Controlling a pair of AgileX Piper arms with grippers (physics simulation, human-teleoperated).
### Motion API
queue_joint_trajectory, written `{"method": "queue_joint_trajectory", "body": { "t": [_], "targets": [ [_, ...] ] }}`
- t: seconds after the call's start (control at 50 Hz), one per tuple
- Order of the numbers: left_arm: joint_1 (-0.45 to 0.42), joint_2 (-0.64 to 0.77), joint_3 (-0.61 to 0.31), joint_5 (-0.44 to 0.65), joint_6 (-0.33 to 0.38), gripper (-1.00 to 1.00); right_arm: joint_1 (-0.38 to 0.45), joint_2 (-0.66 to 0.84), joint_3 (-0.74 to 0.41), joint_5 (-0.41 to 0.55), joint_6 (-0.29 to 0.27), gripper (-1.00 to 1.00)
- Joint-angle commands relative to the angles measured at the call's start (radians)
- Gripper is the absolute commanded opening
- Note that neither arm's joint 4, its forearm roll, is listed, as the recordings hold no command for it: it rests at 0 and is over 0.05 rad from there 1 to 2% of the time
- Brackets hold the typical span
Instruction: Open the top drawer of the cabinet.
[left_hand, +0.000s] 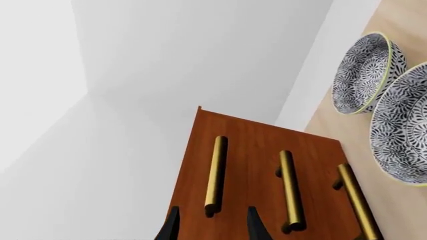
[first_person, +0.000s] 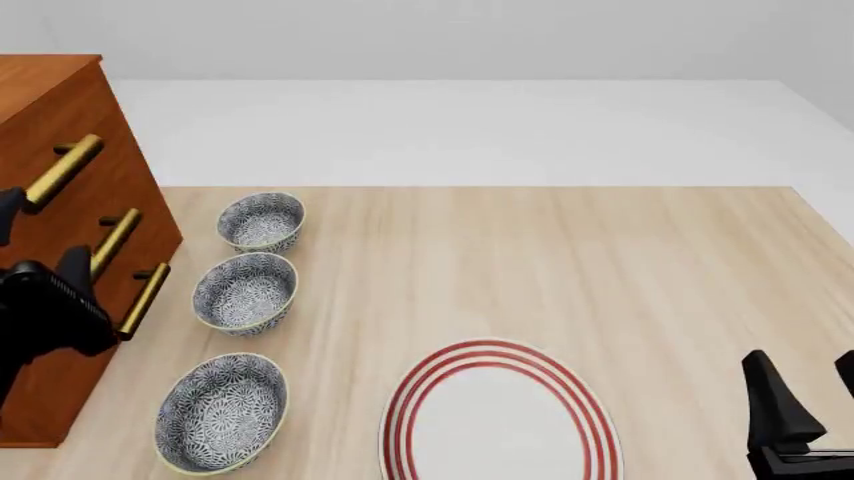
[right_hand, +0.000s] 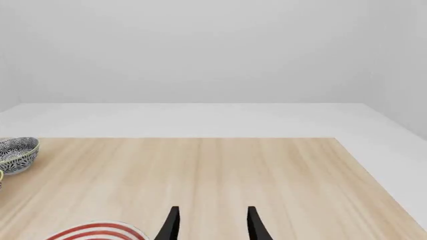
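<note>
The cabinet (first_person: 60, 120) stands at the far left edge of the counter (first_person: 561, 270), its front with 3 brass handles facing the counter's middle. All 3 drawers sit flush with the front. The right half of the counter lies bare, with wide room out to its right and far edges.

The left tool (left_hand: 212, 225) is released, its 2 dark fingers spread to either side of the near end of the top drawer's handle (left_hand: 215, 172), the bar lying between them and no contact visible. The top drawer (first_person: 54, 150) is the uppermost on the cabinet front.

The right tool (right_hand: 212, 224) hangs low at the counter's near right, fingers apart, holding nothing, well apart from the cabinet.

3 patterned bowls (first_person: 246, 291) stand in a row just beside the cabinet, each with nothing inside. A red-ringed plate (first_person: 497, 420) lies near the front edge.
</note>
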Motion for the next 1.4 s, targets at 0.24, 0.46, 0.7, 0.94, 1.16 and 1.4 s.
{"method": "queue_joint_trajectory", "body": {
  "t": [0.24, 0.46, 0.7, 0.94, 1.16, 1.4],
  "targets": [
    [0.02, 0.054, -0.021, -0.025, 0.009, 1.0, 0.0, 0.0, 0.0, 0.0, 0.0, 1.0],
    [0.016, 0.041, -0.043, 0.005, 0.005, 1.0, 0.0, 0.0, 0.0, 0.0, 0.0, 1.0],
    [0.025, 0.071, -0.059, -0.001, -0.011, 1.0, 0.0, 0.0, 0.0, 0.0, 0.0, 1.0],
    [0.03, 0.087, -0.069, 0.001, -0.005, 1.0, 0.0, 0.0, 0.0, 0.0, 0.0, 1.0],
    [0.027, 0.114, -0.075, -0.008, 0.001, 1.0, 0.0, 0.0, 0.0, 0.0, 0.0, 1.0],
    [0.03, 0.118, -0.076, -0.001, 0.008, 1.0, 0.0, 0.0, 0.0, 0.0, 0.0, 1.0]
  ]
}}
